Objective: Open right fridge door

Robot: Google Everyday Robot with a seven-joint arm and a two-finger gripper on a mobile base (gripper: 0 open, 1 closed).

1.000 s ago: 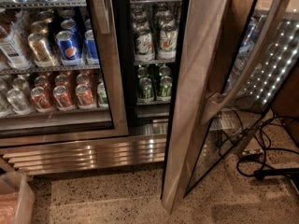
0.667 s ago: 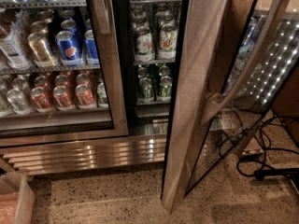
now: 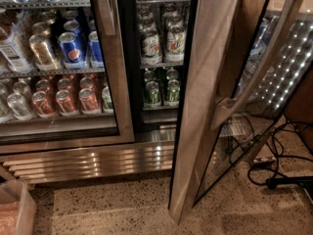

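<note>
Right fridge door [image 3: 205, 102] stands swung well out, green cans [image 3: 161, 89] exposed — opening looks nearly done. Claw out of view, state untellable. Next — withdraw clear of the bowed handle [image 3: 234, 102].

Speckled floor [image 3: 122, 207]: clear bin [image 3: 17, 210] on it at lower left, black cables [image 3: 283, 182] looped on it at far right. Gripper out of view.
</note>
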